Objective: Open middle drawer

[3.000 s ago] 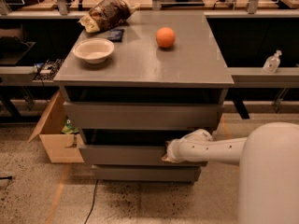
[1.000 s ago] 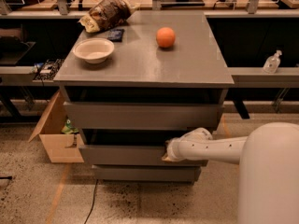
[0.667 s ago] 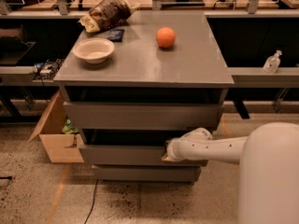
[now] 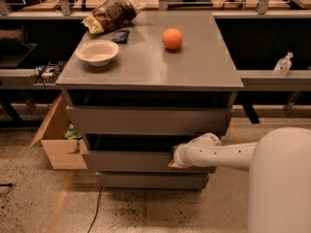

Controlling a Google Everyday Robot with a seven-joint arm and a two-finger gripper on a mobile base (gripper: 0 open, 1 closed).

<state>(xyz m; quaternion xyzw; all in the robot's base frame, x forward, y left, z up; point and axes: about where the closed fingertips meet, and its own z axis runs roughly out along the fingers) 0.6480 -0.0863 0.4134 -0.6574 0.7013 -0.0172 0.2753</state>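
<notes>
Arm (image 4: 218, 154) pose first: the white forearm comes from the robot's rounded body (image 4: 279, 178) at the lower right and runs almost level to the left, low down, across the right side of the grey cabinet (image 4: 194, 67). The wrist ends at the upper edge of the middle drawer (image 4: 126, 161), right of its centre.

Compared with the earlier views, nothing visibly differs. The arm lies at the same height and angle, and the drawer front sits in the same place (with the same dark gap above it).

The gripper (image 4: 176, 159) sits at the drawer's top edge, touching it or very nearly, with its tip towards that dark gap. Whether it is open, closed or gripping the edge cannot be told from this view.

The middle drawer lies between the top drawer (image 4: 146, 120) and the bottom drawer (image 4: 150, 180), all three plain grey. On the cabinet top stand a pale bowl (image 4: 97, 51) at the left and an orange (image 4: 172, 38) nearer the middle, well apart, with a crumpled bag (image 4: 109, 14) at the back left corner. A cardboard box (image 4: 56, 140) rests on the floor just left of the cabinet.
</notes>
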